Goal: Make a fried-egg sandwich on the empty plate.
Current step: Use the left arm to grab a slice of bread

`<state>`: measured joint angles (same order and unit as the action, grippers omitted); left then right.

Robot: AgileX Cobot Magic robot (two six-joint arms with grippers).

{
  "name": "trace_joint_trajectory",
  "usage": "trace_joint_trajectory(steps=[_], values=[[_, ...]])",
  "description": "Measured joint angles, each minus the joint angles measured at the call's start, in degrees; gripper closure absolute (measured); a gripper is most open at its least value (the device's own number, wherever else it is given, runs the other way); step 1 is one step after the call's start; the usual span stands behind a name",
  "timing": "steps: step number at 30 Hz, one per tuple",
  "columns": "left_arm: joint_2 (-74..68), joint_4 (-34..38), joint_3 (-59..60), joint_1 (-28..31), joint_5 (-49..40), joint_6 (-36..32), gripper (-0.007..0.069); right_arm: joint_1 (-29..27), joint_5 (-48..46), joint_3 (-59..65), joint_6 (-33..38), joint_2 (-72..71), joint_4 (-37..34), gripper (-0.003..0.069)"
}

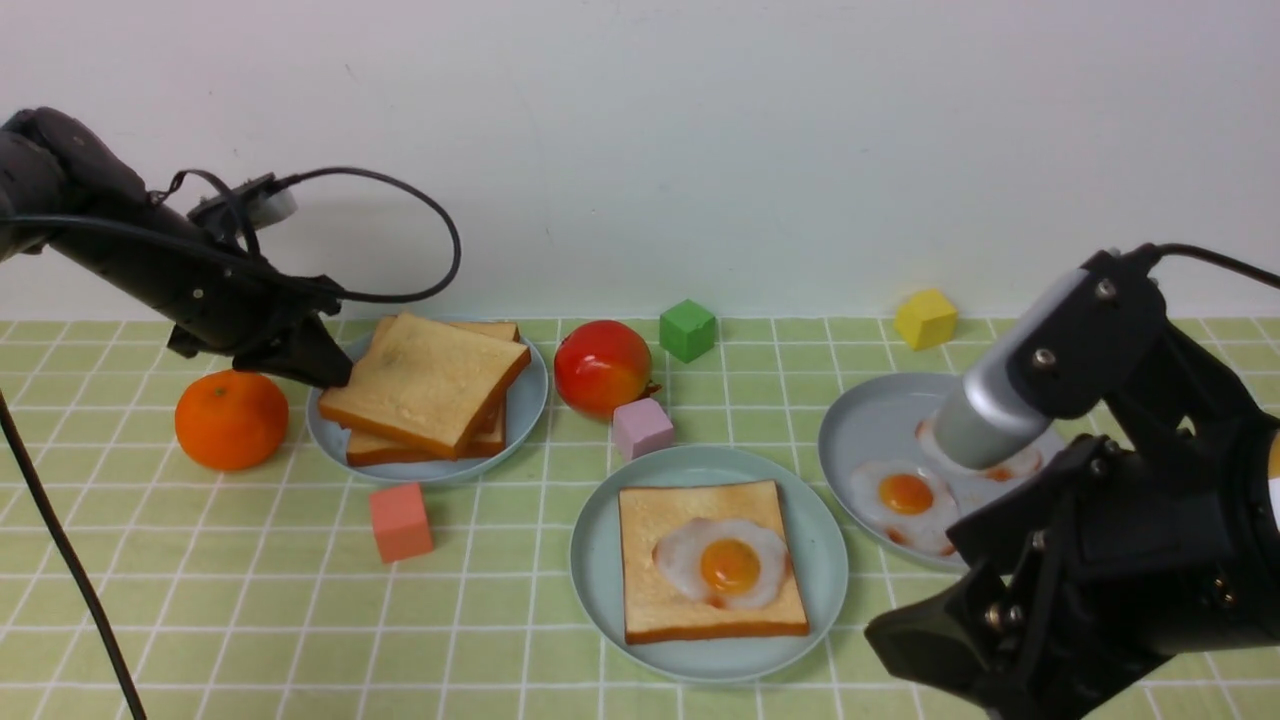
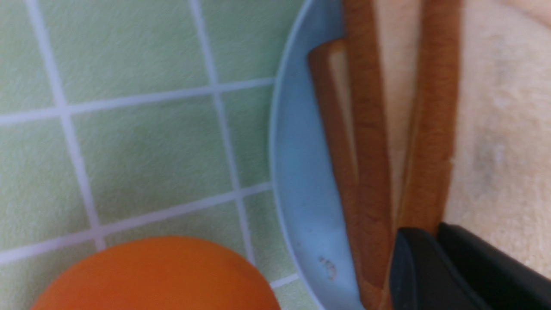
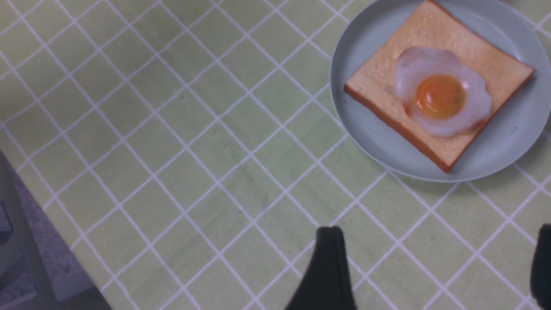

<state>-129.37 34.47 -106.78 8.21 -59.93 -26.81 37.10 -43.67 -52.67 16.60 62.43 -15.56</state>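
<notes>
On the green checked tablecloth (image 1: 500, 640), the mint plate (image 1: 598, 590) near centre holds one toast (image 1: 660, 600) topped with a fried egg (image 1: 728, 563) and lacking its lid, so the left gripper (image 1: 322, 368), jaws nearly together, noses the top slice (image 1: 425, 380) of the far-left stack (image 1: 380, 448), grip unclear, while the right gripper (image 3: 434, 275) hangs wide open and empty, near right.

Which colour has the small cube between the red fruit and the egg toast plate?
The cube is pale pink; the front view shows it best.

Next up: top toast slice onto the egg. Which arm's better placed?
Left. The left gripper sits at the edge of the toast stack on the blue plate; grip unclear. The right gripper hangs open over bare tablecloth near the egg-topped toast, far from the stack.
</notes>
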Motion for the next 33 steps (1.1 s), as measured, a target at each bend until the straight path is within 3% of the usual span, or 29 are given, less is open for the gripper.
trace_joint_trajectory(steps=[3, 9, 13, 18, 24, 33], values=[[0.07, -0.37, 0.0, 0.0, 0.39, 1.35, 0.0493, 0.0, 0.28, 0.0, 0.0, 0.0, 0.0, 0.0068], [0.01, -0.9, 0.0, 0.0, -0.16, 3.57, 0.0284, 0.0, 0.71, 0.0, 0.0, 0.0, -0.05, 0.0068], [-1.02, -0.66, 0.0, 0.0, -0.64, 4.02, 0.025, 0.0, 1.14, 0.0, 0.0, 0.0, 0.25, 0.0069], [-1.26, 0.15, -0.04, 0.0, -1.08, 3.98, 0.033, 0.0, 1.49, 0.0, 0.0, 0.0, 1.23, 0.0069], [-1.26, 0.91, -0.04, 0.0, -2.02, 3.6, 0.0605, 0.0, 1.48, 0.0, 0.0, 0.0, 1.4, 0.0069], [0.45, 4.14, -0.04, 0.0, -5.39, 0.1, 0.061, 0.0, 1.48, 0.0, -0.07, 0.0, 1.4, 0.0069]])
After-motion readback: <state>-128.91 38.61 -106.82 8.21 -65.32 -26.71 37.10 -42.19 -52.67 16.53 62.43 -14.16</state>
